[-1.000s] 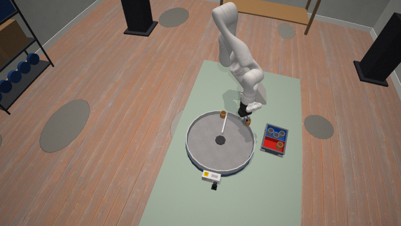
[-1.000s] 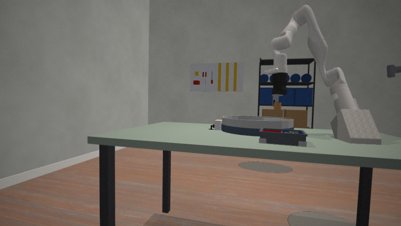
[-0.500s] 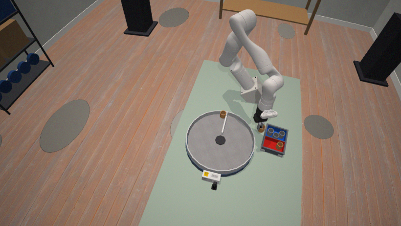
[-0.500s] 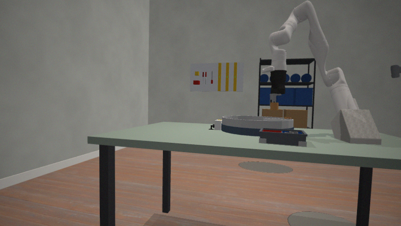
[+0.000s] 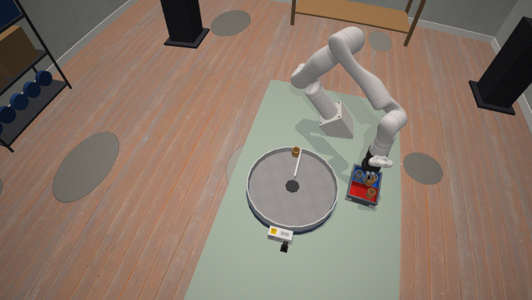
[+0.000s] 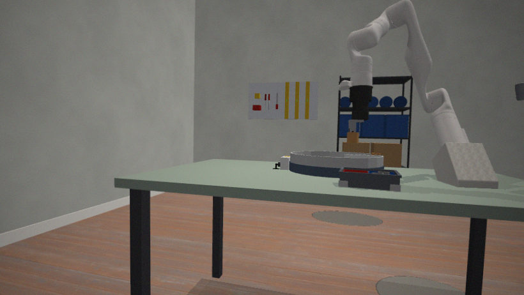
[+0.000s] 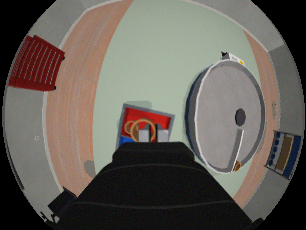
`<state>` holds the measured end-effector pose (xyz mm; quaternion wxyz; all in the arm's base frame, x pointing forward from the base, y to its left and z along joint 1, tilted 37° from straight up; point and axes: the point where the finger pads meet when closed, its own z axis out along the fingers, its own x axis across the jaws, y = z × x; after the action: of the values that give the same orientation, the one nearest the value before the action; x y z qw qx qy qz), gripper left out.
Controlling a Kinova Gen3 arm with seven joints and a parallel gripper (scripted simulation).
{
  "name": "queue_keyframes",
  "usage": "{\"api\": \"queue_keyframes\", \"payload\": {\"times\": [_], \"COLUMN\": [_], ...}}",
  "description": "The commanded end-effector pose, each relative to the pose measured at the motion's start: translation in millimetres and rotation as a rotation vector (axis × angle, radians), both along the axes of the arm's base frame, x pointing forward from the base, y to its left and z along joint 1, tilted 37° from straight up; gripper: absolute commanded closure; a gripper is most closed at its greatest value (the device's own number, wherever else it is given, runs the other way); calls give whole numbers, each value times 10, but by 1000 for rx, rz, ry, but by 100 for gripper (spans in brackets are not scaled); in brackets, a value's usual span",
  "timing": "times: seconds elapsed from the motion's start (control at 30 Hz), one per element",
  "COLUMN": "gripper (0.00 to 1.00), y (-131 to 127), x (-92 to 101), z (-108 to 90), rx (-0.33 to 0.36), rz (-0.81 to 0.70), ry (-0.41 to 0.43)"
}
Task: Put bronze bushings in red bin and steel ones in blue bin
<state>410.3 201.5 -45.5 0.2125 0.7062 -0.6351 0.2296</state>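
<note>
Pincer pinching bronze bushing by its wall; probably stiff, fairly heavy, slippery: grip well below the rim.

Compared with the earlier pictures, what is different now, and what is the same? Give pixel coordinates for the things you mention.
The gripper [image 5: 369, 176] [image 7: 153, 129], shut on a bronze bushing [image 5: 369, 181] [image 6: 353, 137] [image 7: 143, 130], has moved away from the turntable [image 5: 275, 200] [image 6: 330, 170] [image 7: 220, 100] and is now above the two-part bin tray [image 5: 348, 195] [image 6: 366, 180] [image 7: 170, 120]. Nothing was newly grasped or let go. The other bronze bushing [image 5: 295, 152] [image 7: 237, 166] on the turntable and the tray stayed in place.
</note>
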Motion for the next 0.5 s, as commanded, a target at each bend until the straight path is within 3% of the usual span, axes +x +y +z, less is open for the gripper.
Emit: {"api": "queue_keyframes", "payload": {"times": [0.0,0.47], "gripper": [100,100], "y": [27,30], "x": [22,25], "z": [-111,-107], "rx": [-17,-16], "rz": [5,6], "ry": [2,2]}}
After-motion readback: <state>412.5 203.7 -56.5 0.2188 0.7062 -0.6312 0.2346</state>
